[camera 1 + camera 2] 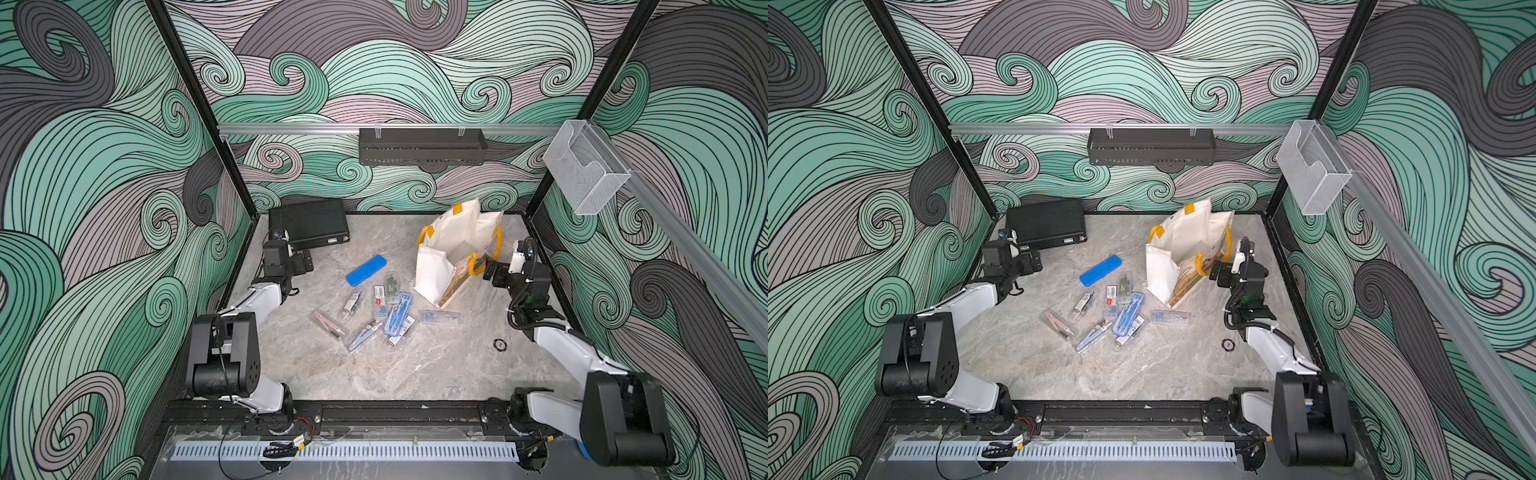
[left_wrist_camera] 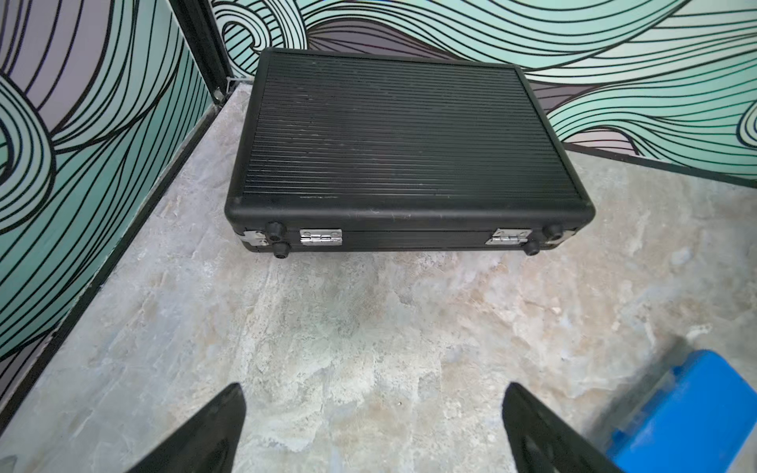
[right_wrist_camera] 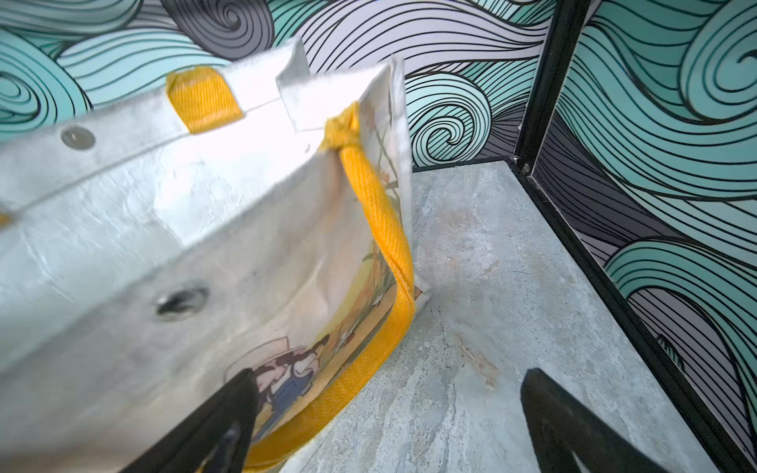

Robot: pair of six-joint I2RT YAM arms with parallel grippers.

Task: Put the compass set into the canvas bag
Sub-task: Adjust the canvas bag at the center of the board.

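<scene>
**Marbled table, walled on three sides**

The grey marbled tabletop (image 1: 395,374) sits inside wave-patterned walls (image 1: 83,166). A ribbed black hard briefcase (image 2: 401,143) fills the far-left corner. The off-white canvas bag with yellow handles (image 1: 457,226) stands open far right. The compass sets in clear plastic packs (image 1: 398,320) lie mid-table, with open surface between them and the near black rail (image 1: 395,413). Both the left gripper (image 2: 372,430) and the right gripper (image 3: 389,422) gape wide, holding nothing; the right is just beside the bag's printed side.

Nothing legible; labels on the compass sets (image 1: 398,320) are too small.
</scene>
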